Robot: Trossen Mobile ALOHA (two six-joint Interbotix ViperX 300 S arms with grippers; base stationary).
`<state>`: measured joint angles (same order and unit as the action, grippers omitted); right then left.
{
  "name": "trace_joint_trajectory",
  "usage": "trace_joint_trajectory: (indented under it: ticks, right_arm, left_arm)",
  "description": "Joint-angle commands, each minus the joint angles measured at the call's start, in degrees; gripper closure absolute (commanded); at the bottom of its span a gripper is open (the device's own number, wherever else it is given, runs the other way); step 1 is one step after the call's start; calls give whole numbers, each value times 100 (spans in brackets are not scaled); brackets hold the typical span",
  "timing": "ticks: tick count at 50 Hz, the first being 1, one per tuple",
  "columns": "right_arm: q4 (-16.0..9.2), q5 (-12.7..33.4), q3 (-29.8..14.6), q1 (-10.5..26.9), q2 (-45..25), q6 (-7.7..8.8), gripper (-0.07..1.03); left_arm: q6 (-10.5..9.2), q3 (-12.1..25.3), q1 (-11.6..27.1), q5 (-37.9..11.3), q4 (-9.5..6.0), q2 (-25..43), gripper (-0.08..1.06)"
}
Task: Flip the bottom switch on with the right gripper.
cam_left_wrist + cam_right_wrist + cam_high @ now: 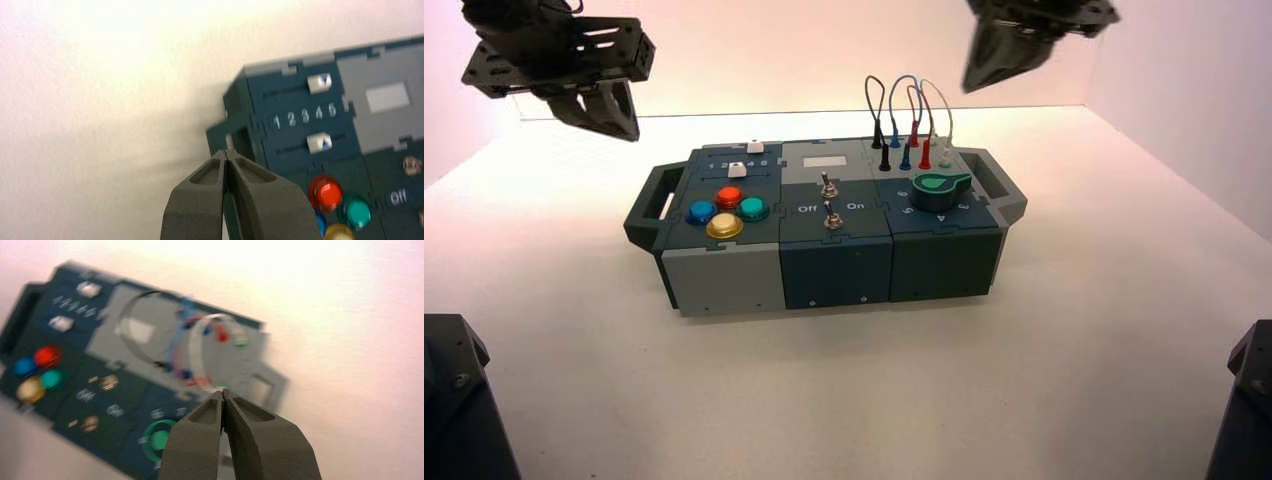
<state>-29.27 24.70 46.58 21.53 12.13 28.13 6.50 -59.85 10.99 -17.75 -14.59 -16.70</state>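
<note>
Cut-off arms, smeared wrist views

In the high view the picture's top edge is cropping the black right pincer [1024,45], and the tiny silver bottom switch [832,217] is showing too small to tell its lean. In the right wrist view, blur is smearing the looped coloured wires [200,347] and that toggle's white lettering. In the left wrist view, an edge is cutting off the round yellow button [339,233].
</note>
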Motion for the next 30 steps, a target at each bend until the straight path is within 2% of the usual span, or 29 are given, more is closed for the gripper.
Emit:
trace_joint_trajectory:
  ticks: [1, 8, 19, 30]
  right_arm:
    - [-62, 88, -211, 316, 88, -9, 99]
    - [-141, 123, -246, 545, 105, -9, 99]
    - [-387, 149, -220, 949, 70, -9, 99]
    - [-519, 149, -237, 1274, -9, -9, 99]
  left_arm:
    - [-18, 97, 44, -185, -53, -149, 101]
    - [-18, 44, 167, -202, -62, -176, 101]
    - [-18, 44, 378, -316, -185, -123, 101]
    - [-18, 79, 378, -387, -202, 176, 101]
